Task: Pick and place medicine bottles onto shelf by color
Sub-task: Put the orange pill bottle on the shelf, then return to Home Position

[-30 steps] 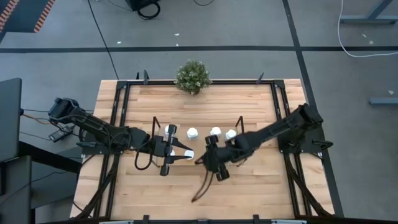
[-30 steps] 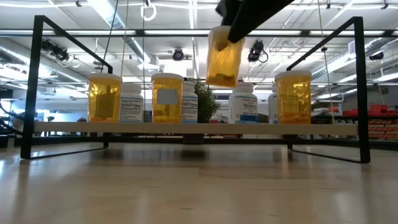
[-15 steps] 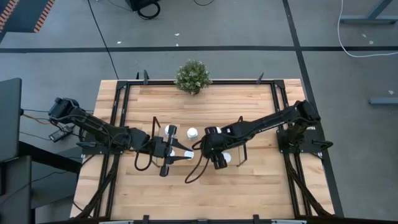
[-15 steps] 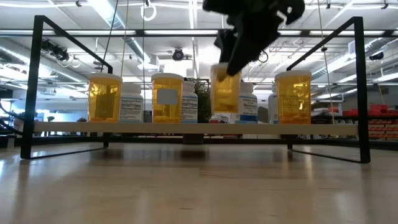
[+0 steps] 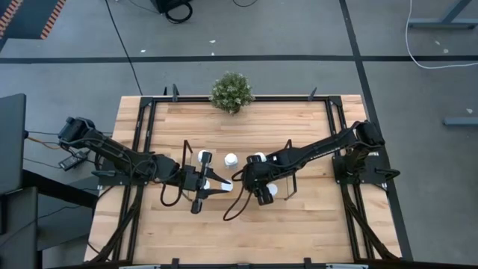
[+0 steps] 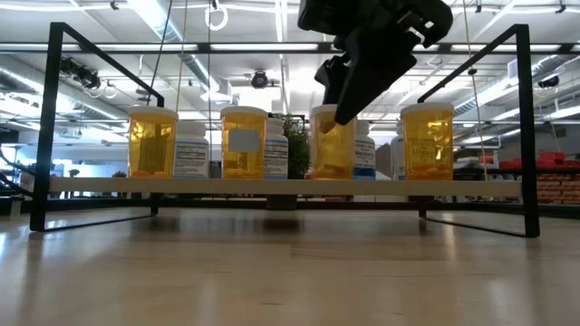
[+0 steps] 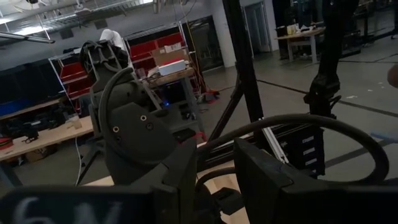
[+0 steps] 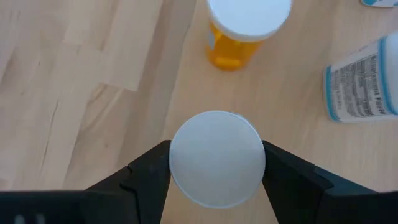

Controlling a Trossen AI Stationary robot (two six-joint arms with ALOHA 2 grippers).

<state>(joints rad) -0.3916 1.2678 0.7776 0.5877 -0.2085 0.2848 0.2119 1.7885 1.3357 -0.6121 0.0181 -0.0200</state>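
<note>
- Low view: the right hand (image 6: 337, 113) pinches an orange bottle (image 6: 332, 145) by its cap, with the bottle's base at or just above the shelf (image 6: 272, 185) deck, between the second orange bottle (image 6: 243, 142) and the far-right one (image 6: 426, 141).
- Right wrist view: the held bottle's white cap (image 8: 217, 157) sits squarely between both fingers (image 8: 143, 171), so the grip looks centred; another orange bottle (image 8: 242, 28) and a white-bodied bottle (image 8: 364, 81) stand close by.
- Whether the base fully rests on the deck cannot be told, so I would lower straight down until it seats before letting go.
- White bottles (image 6: 190, 149) stand in the row behind the orange ones; keeping this one in the near row keeps the colours apart.
- Release advice: spread the fingers only a little, then lift straight up, since the neighbours are near enough to be knocked by a sideways exit.
- High view: the left hand (image 5: 213, 184) waits over the worktop (image 5: 299, 224) at the shelf's left part, fingers spread and holding nothing; it is close to the right hand, so the right arm should withdraw to its own side.
</note>
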